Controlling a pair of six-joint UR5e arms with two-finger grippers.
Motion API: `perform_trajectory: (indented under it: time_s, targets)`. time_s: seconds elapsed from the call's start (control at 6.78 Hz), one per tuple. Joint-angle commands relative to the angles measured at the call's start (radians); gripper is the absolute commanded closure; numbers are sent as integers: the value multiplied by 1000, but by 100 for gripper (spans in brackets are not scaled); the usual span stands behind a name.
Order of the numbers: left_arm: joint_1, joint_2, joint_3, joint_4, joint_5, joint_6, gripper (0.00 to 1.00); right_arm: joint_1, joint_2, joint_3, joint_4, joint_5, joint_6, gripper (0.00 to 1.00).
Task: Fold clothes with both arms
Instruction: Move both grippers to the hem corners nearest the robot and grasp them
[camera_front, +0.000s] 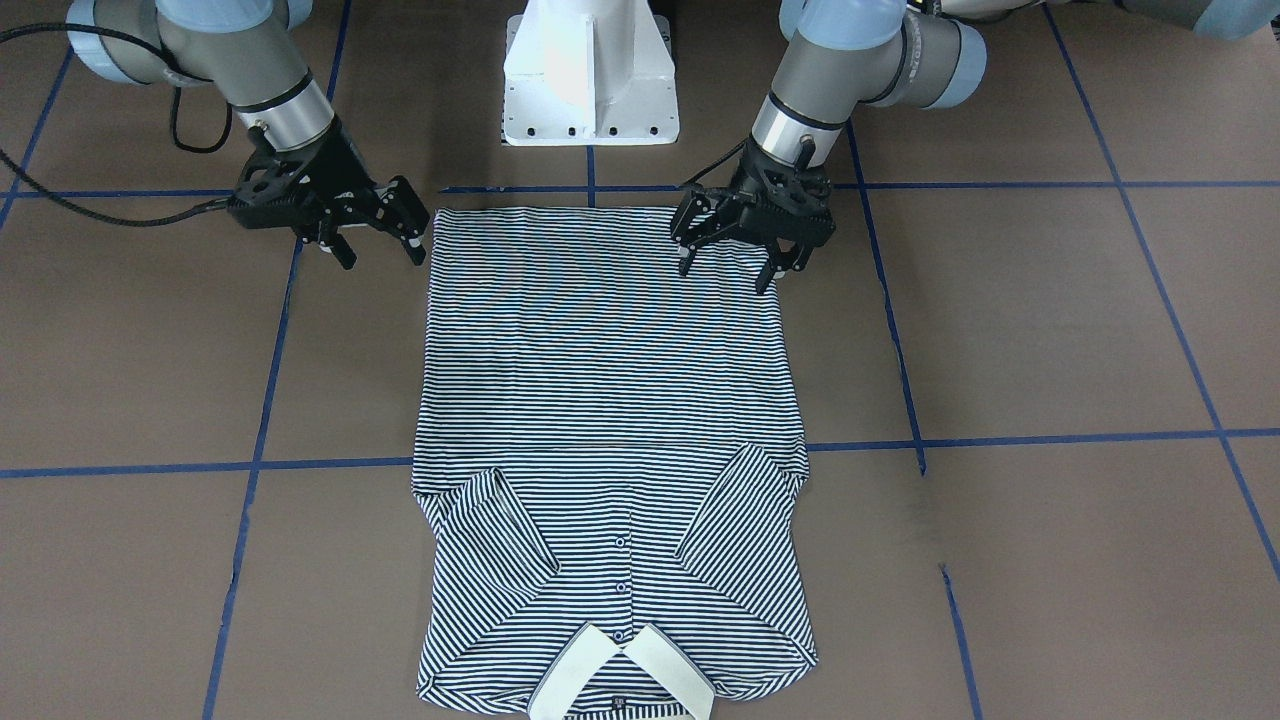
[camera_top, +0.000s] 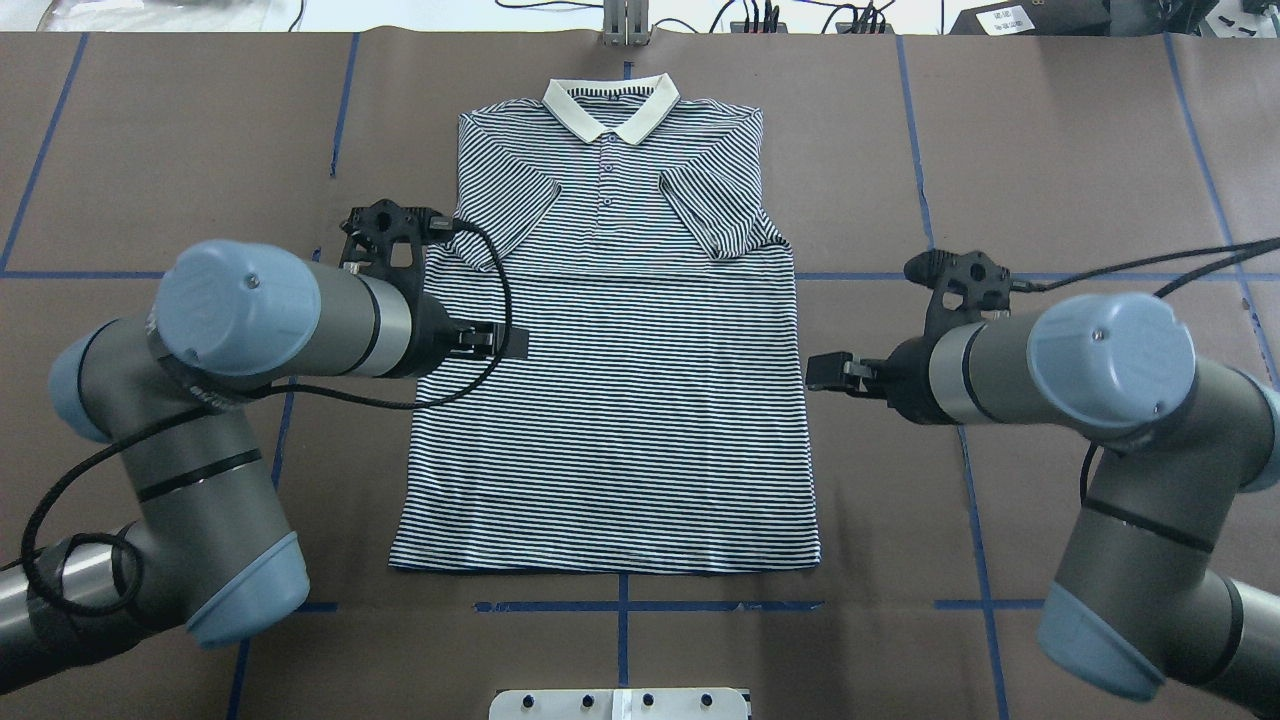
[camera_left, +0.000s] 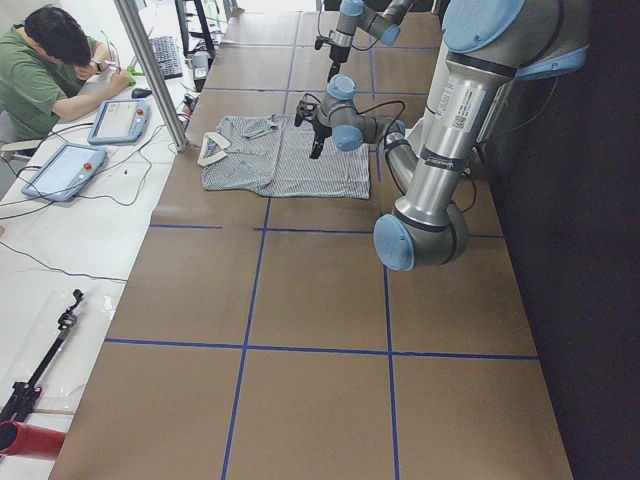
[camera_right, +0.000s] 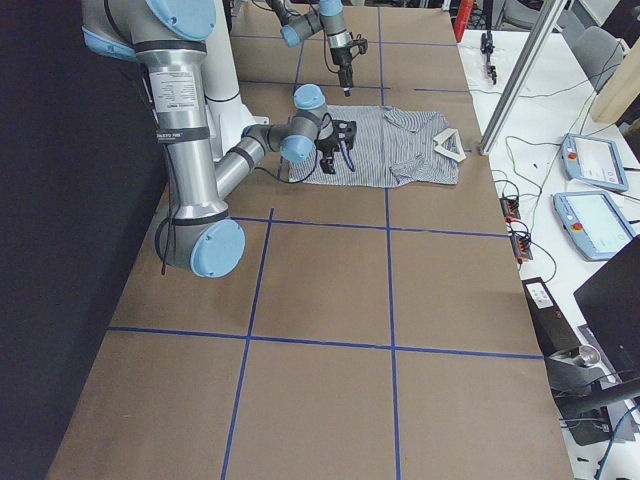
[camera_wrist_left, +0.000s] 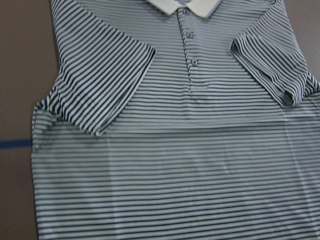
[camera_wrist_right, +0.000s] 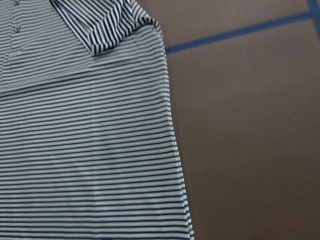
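The striped polo shirt (camera_front: 610, 380) (camera_top: 610, 420) lies flat and face up on the brown table. Its cream collar (camera_top: 610, 105) is at the far side and both short sleeves are folded inward over the chest. Raised above the shirt's near hem corner on my left side, my left gripper (camera_front: 727, 272) (camera_top: 390, 215) is open and holds nothing. My right gripper (camera_front: 380, 258) (camera_top: 856, 389) is open too, hovering just outside the other hem corner. The left wrist view shows the shirt's chest, buttons and sleeves (camera_wrist_left: 175, 150). The right wrist view shows the shirt's side edge (camera_wrist_right: 85, 150).
The white pedestal base (camera_front: 590, 80) stands just behind the hem. Blue tape lines (camera_front: 1000, 438) cross the brown table. A person (camera_left: 50, 70) sits at a side desk with pendant tablets (camera_left: 120, 118). A metal post (camera_left: 150, 70) rises near the collar end.
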Motion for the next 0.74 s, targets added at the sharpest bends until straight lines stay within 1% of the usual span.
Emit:
perform_trajectory:
  time_s: [0.0, 0.15, 0.3, 0.44, 0.59]
  targets:
    - [115, 138, -90, 0, 59, -104, 0, -163, -27, 27, 0, -138, 179, 8]
    - [180, 175, -90, 0, 120, -189, 5, -206, -27, 27, 0, -196, 184, 6]
    - [230, 215, -89, 0, 152, -293, 25, -226, -27, 27, -3, -215, 193, 5]
    - [273, 241, -86, 0, 178, -343, 32, -233, -27, 27, -8, -221, 194, 4]
    - [285, 243, -75, 2, 180, -345, 32, -238, -27, 27, -6, -235, 194, 3]
